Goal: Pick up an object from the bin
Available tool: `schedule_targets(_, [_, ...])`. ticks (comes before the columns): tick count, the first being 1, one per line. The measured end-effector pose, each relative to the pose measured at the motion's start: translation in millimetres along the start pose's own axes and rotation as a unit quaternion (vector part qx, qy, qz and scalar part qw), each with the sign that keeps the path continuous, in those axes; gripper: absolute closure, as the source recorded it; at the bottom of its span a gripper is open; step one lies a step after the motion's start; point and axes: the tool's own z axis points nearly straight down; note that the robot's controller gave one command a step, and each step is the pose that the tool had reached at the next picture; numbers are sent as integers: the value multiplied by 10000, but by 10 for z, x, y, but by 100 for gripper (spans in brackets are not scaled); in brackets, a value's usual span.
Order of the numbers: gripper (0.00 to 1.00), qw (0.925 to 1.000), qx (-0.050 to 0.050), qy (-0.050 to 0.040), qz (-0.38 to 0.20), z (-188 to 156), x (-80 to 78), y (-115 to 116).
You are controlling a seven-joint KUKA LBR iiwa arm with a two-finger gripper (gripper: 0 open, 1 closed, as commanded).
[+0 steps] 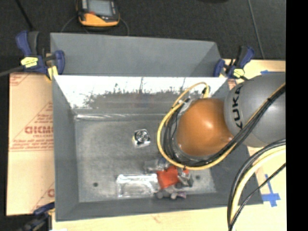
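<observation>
Low at the frame's lower centre the gripper (171, 169) is seen over a red block (167, 178) crowded by a clear packet (136, 184) and dark bits (171, 195); the jaws' width cannot be told under the orange cover (202, 126); the block could perhaps be nudged aside, or a neighbour caught instead.

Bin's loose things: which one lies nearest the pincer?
The red block by the bin front wall, right at the pincer. The clear packet lies beside it; the shiny metal piece sits apart, mid-floor.

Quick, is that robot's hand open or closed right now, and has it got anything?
Hand: cannot be told, open or closed; it sits low over a small red blocky object beside a clear plastic packet.
</observation>
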Motion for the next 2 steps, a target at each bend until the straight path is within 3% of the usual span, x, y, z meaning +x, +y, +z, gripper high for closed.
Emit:
schedule_targets(1, [100,10000,3,-1,21,-8,5,-5])
schedule_targets(2, [100,9998,44,-8,169,-1976,104,198])
